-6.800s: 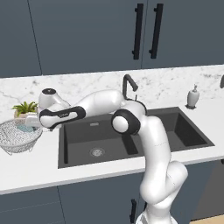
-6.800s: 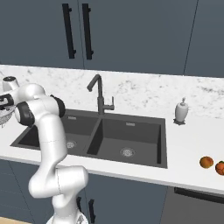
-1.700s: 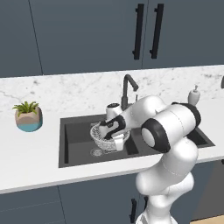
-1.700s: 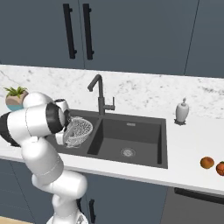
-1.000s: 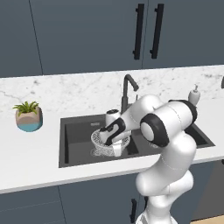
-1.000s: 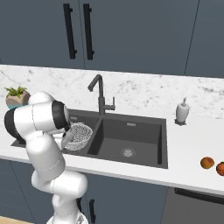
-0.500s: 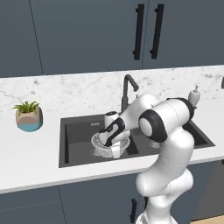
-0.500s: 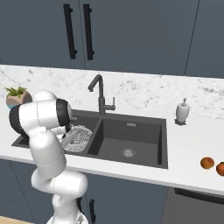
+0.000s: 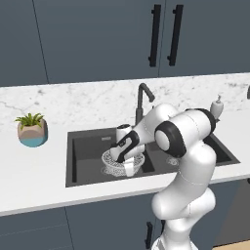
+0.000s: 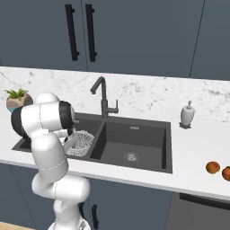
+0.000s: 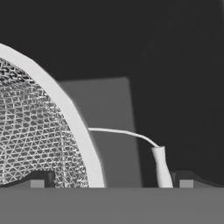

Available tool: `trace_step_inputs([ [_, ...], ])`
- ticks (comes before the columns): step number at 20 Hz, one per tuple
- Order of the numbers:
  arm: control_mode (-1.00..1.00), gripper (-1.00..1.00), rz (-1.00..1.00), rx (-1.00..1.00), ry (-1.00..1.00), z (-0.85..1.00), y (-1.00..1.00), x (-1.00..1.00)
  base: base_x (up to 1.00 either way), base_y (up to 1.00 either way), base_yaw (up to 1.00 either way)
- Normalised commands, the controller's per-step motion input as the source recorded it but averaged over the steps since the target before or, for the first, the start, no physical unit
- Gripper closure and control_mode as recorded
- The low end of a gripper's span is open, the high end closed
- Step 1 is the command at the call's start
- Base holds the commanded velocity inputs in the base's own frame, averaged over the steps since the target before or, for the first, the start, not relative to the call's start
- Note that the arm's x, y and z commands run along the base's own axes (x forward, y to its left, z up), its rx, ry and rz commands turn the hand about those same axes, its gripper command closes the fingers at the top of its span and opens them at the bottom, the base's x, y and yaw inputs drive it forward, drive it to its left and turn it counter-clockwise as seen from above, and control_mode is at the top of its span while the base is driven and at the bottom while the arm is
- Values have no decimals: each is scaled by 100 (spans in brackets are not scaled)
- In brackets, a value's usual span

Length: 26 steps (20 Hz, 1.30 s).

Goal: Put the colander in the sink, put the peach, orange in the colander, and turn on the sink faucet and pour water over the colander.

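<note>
Left basin of the sink [image 9: 78, 161]: colander [image 9: 113, 161] sits on its floor, toward the divider; gripper [image 9: 128, 164] low at the colander's near rim, fingers spread wide, rim and side handle between them in the hand view. Bare basin floor to the colander's left. Arm's elbow hides part of the right basin in the left base view. Faucet [image 10: 103, 98] stands tall behind the divider, spout bent forward over the sink. Right basin open in the right base view. Plant pot [image 9: 32, 132] on the counter, well left. Soap dispenser [image 10: 187, 115] behind the sink's right corner. Peach [image 10: 212, 167] and orange [image 10: 226, 173] on the counter, far right.
</note>
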Motion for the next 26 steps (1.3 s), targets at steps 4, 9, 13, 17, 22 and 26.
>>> trace_step_inputs([
  [4, -100, 100, 0, 0, 0, -13, 0, 19, 0, 0, 0],
  [9, -100, 100, 0, 0, 0, -17, -2, 36, 0, 0, 0],
  [13, -100, 100, 0, 0, -2, -13, -1, 48, 0, 0, 0],
  [17, -100, 100, 0, 0, -2, -15, -1, 53, 0, 0, 0],
  [22, -100, 100, 0, 0, -6, -30, -9, 31, 0, 0, 0],
  [26, -100, 100, 0, 0, -24, -29, -16, -4, 0, 0, 0],
])
